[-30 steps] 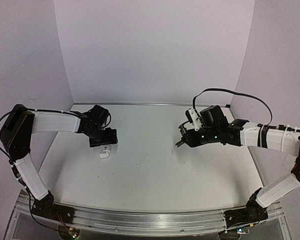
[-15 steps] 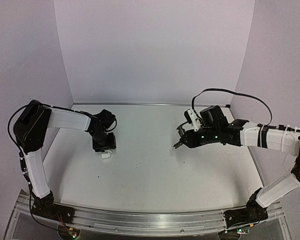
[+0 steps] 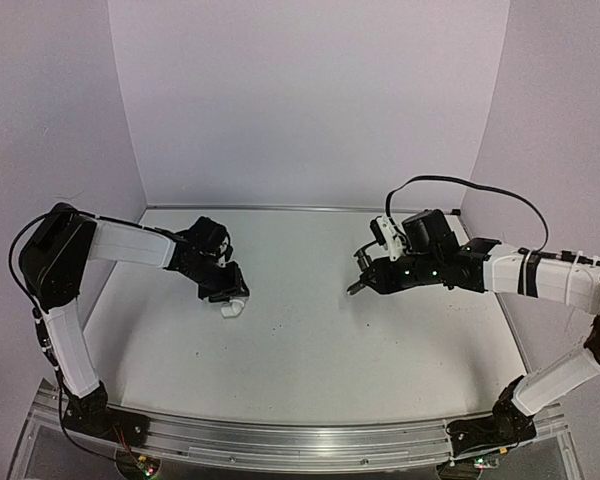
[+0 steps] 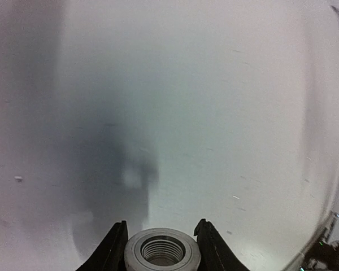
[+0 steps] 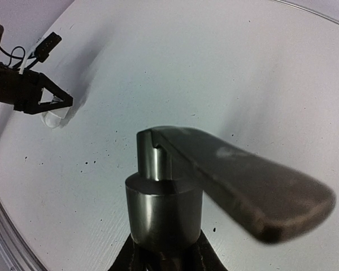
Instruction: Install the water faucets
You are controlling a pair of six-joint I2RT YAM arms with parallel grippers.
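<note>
Your overhead view showed a pale worktop [image 3: 310, 350] between lilac walls, with two black-and-white arms reaching in from the lower corners.

Left of centre in that frame, your left end effector [image 3: 230, 300] was tipped down toward the surface. The white fitting [image 3: 232, 309] sat at its tip, low against the worktop. In your left wrist view the fitting filled the bottom centre as a short white ring with its threaded bore facing the camera. The two black fingers [image 4: 114, 251] pressed against its sides, so that end effector was closed around it. Whether the fitting rested on the surface or was just clear of it could not be told.

Right of centre in the overhead frame, your right end effector [image 3: 363, 280] hung above the worktop, pointing left and well apart from the other. It was clamped on the black spout piece [image 5: 175, 186]. In the right wrist view a dark metal cylinder rose from between the fingertips at the bottom edge. A flat dark arm ran from its top toward the lower right, blurred by nearness.
</note>
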